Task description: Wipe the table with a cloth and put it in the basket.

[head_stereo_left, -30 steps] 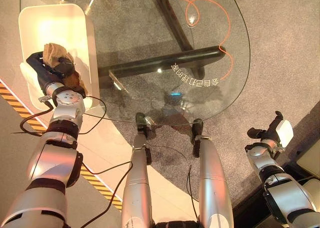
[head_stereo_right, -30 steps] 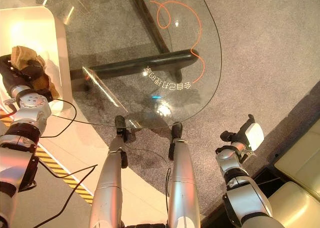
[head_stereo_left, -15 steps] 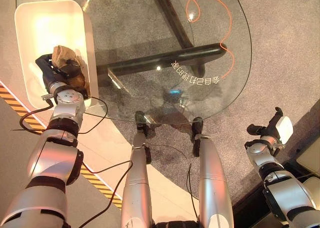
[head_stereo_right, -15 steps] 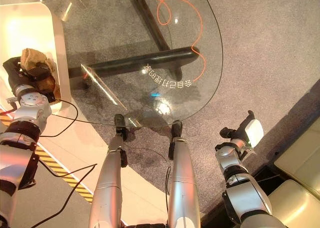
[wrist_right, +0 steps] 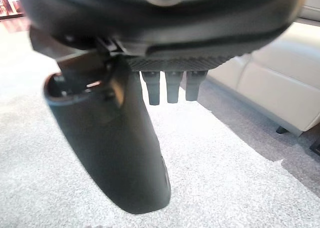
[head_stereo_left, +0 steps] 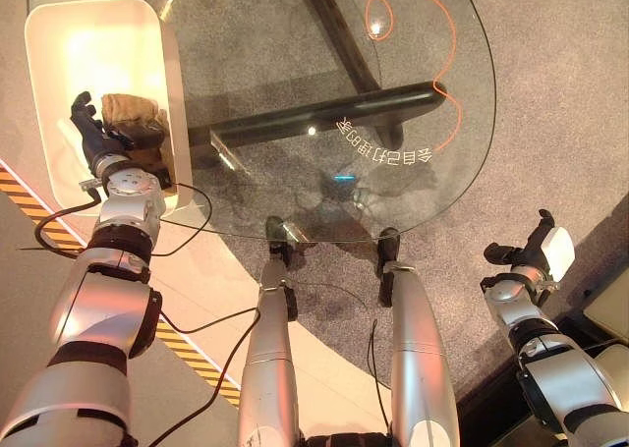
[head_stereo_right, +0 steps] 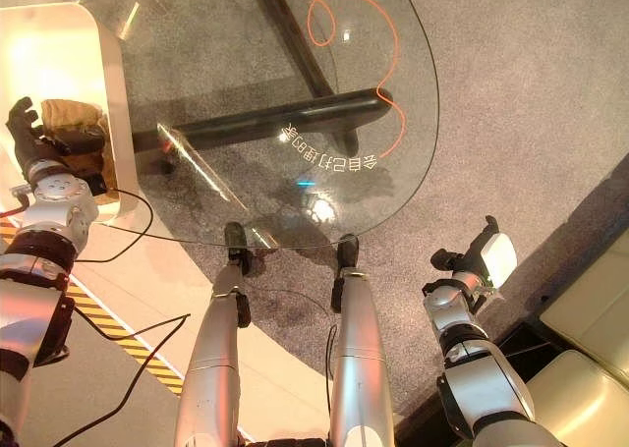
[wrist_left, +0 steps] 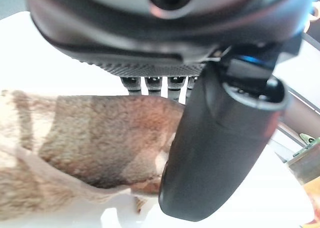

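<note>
Though bunched in the white basket (head_stereo_left: 59, 34) at upper left of the frame, brown cloth (head_stereo_left: 126, 106) against the left hand (head_stereo_left: 93, 133), fingers spread, thumb resting on the pile without pinching. Soft, light, limp by the look; best gathered at a fold. Right hand (head_stereo_left: 536, 252) idle at lower right beside the glass table (head_stereo_left: 413, 93), fingers relaxed, empty.

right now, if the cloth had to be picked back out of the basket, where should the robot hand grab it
Best at the raised, bunched hump of the cloth, coming straight down from above. The cloth lies crumpled inside the white basket, close to the wall on the table side, so a sideways approach would likely be blocked. The left robot hand is already in the basket beside it, fingers straightened; the thumb lies against the cloth.
</note>
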### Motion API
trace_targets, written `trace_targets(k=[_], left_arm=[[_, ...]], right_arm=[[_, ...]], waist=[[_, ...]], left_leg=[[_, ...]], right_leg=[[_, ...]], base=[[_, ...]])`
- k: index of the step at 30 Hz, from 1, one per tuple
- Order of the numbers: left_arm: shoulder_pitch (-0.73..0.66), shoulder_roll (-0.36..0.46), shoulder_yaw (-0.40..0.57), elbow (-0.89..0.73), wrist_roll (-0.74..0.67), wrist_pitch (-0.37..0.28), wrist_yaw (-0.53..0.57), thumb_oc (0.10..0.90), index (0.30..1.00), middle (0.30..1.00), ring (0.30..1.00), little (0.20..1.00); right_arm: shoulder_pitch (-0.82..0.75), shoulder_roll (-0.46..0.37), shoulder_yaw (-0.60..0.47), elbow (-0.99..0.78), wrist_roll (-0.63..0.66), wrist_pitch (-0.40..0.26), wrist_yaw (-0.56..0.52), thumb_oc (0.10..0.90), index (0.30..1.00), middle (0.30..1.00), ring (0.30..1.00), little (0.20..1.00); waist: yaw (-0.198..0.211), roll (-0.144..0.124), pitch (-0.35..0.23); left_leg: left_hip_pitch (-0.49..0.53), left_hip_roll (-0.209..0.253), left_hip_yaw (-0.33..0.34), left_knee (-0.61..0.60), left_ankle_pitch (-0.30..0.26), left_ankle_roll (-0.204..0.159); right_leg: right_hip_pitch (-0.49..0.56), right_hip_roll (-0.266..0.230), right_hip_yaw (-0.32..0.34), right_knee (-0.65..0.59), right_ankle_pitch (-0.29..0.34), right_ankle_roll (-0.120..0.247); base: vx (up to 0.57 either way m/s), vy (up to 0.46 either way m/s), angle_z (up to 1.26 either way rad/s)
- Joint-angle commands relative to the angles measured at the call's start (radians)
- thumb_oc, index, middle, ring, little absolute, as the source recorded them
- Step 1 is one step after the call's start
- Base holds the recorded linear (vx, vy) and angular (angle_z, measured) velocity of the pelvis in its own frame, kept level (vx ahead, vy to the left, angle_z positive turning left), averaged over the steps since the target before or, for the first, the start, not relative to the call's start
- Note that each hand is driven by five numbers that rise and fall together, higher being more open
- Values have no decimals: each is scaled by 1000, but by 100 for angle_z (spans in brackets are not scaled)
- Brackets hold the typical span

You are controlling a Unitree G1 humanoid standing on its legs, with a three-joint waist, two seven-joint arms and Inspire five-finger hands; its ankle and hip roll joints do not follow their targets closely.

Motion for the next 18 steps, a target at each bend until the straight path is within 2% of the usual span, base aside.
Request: trace_targets(k=[1,3,6,9,13,18], left_arm=[[-61,121,19,64,-15,-52,45,800,900,900,900,900],[-61,121,19,57,-24,-57,57,800,900,900,900,900],[-55,128,32,44,-28,-101,103,800,900,900,900,900],[-43,139,55,11,-18,-202,154,800,900,900,900,900],[-30,144,67,-21,13,-230,201,800,900,900,900,900],[8,159,115,-73,13,-331,280,800,900,900,900,900]], right_arm=[[21,-64,-9,22,2,-8,-29,800,900,900,900,900],[23,-62,-11,22,2,-8,-30,800,900,900,900,900],[34,-59,-15,21,7,-14,-30,800,900,900,900,900],[49,-44,-13,14,16,-18,-41,800,900,900,900,900],[70,-32,-19,16,23,-23,-48,800,900,900,900,900],[101,-7,-29,19,33,-28,-51,800,900,900,900,900]], waist=[[7,-19,-25],[8,-18,-25],[9,-18,-25],[11,-21,-25],[15,-19,-25],[20,-17,-25]], left_leg=[[31,-79,79,125,-179,116],[35,-80,80,122,-179,116],[51,-81,81,115,-179,118],[77,-80,81,111,-183,118],[113,-83,78,98,-183,117],[204,-83,80,50,-173,110]], right_leg=[[38,90,14,-191,131,-24],[42,90,14,-194,133,-23],[56,89,14,-200,135,-21],[80,90,15,-205,133,-22],[114,90,13,-212,135,-18],[195,87,15,-244,143,-7]], base=[[0,0,0],[0,0,0],[-30,-40,1],[-47,-52,1],[-42,-60,1],[-58,-82,1]])
